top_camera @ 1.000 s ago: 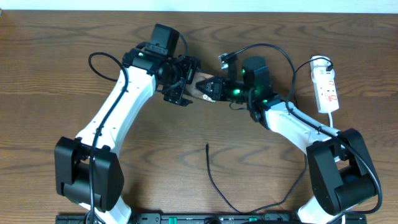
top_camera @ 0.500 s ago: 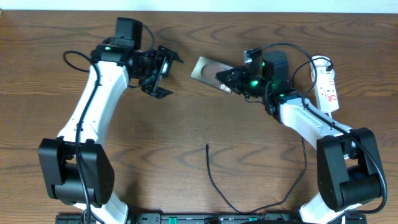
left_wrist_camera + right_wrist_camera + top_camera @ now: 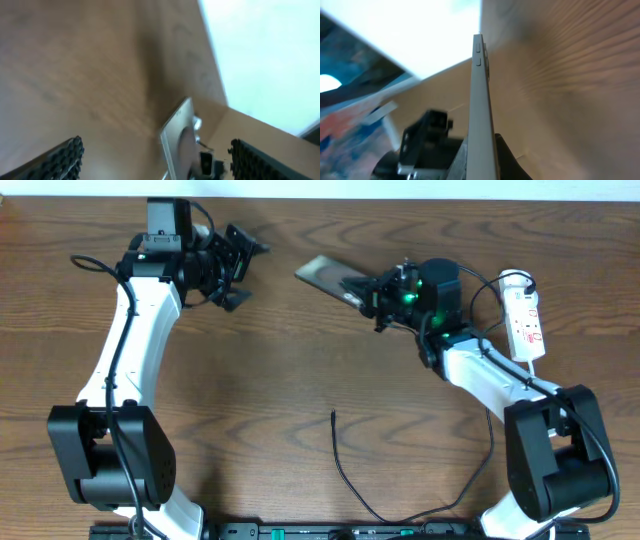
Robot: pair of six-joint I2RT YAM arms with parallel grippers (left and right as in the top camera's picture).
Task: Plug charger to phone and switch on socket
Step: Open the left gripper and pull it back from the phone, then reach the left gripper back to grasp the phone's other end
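The right pincer (image 3: pixel 368 288) grips the phone (image 3: pixel 322 272) by one end, tilted before it; the left pincer (image 3: pixel 238 265) stands open, empty. The charger (image 3: pixel 334 435) lies well below. With so small a hold, the phone may slip.

Phone (image 3: pixel 322 272) tilted, prob. lifted; charger (image 3: pixel 337 455) loose near-centre; socket (image 3: pixel 526 325) flat, far right.

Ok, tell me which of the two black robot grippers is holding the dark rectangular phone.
The right gripper, shut on one end of the dark grey rectangular phone. The left gripper is open, empty and well apart from it.
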